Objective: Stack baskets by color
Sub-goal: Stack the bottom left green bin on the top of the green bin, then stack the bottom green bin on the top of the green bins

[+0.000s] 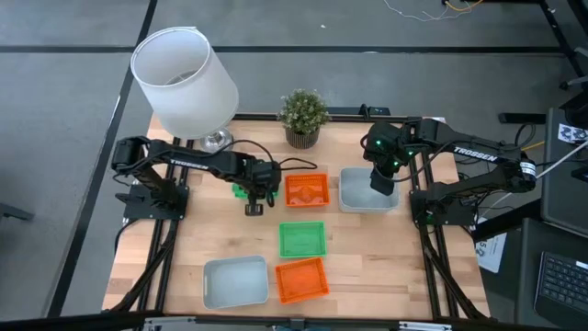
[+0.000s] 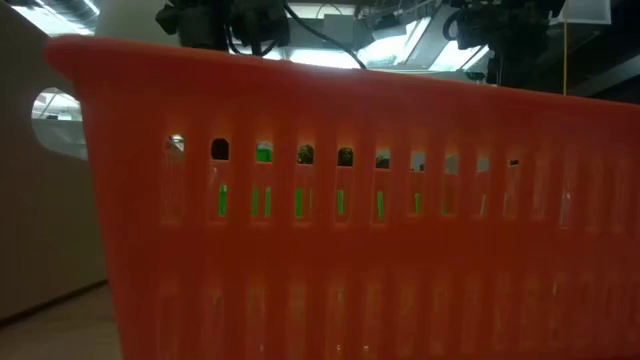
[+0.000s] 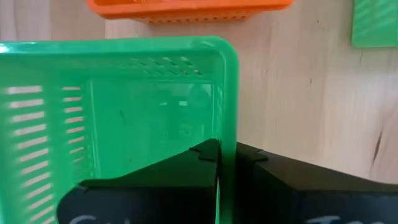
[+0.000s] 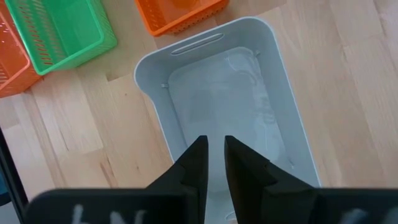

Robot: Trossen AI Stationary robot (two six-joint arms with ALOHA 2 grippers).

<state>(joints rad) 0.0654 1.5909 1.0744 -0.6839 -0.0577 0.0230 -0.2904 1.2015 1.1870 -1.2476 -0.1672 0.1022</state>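
Left claw (image 1: pixel 258 191) is clamped on the rim of a green basket (image 1: pixel 243 190), one finger inside the wall and one outside, as the left wrist view shows (image 3: pixel 214 180). Its arm is stretched from the table's left side toward the middle, wrist bent downward. Just beside that claw, on the side toward the table's middle, an orange basket (image 1: pixel 307 189) is seen.

Right claw (image 1: pixel 383 181) is held over the inside of a grey basket (image 1: pixel 367 191), fingers (image 4: pixel 194 163) a little apart; the rim is not gripped. Its arm is reached in from the right side, wrist pointed down.

Nearer the table's front edge, another green basket (image 1: pixel 302 238), a second orange basket (image 1: pixel 301 279) and a second grey basket (image 1: pixel 235 281) are set apart on the wood.
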